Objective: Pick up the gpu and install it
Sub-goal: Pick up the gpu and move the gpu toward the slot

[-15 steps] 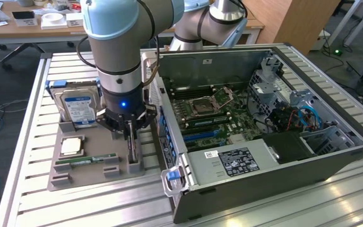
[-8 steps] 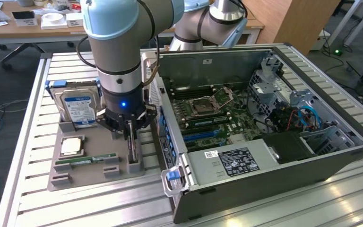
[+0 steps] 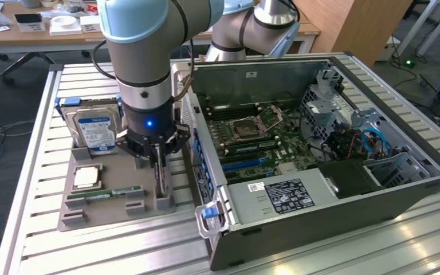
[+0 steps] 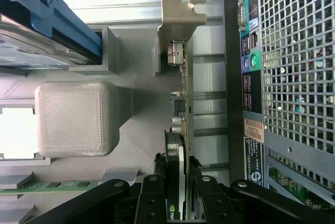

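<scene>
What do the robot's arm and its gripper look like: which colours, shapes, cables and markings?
The arm is built of thick silver-grey tubes, with a light blue cap at a joint. A black cable runs beside it. The wrist part is black, with a small blue light. The gripper is black, with jointed link fingers and round pivot pins.

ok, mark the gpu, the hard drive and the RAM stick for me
gpu (image 4: pixel 185 101), wrist view, on the board edge facing the camera, mid-length.
hard drive (image 3: pixel 98 130), exterior view, on its blue label.
RAM stick (image 3: pixel 103 193), exterior view, on the middle of the green strip.
</scene>
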`<move>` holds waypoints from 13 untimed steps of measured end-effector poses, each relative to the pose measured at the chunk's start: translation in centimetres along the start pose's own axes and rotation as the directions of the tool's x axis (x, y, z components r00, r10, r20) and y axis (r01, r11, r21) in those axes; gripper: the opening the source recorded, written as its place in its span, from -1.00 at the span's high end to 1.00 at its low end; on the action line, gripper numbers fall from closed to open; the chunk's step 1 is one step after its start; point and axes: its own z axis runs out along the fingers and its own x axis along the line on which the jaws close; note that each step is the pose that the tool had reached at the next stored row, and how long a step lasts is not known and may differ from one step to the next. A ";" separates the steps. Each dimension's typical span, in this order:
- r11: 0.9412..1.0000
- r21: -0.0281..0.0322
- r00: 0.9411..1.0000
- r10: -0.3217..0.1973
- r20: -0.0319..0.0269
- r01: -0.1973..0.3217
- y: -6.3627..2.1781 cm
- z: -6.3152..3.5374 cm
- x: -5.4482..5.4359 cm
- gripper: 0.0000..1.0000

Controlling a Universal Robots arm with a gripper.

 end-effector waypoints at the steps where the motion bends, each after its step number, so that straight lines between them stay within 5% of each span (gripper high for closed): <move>1: 1.000 0.000 1.000 0.000 0.000 0.000 0.01 -0.16 0.0 0.47; 13: 1.000 0.000 1.000 0.000 0.000 0.000 0.09 -2.59 -0.1 0.47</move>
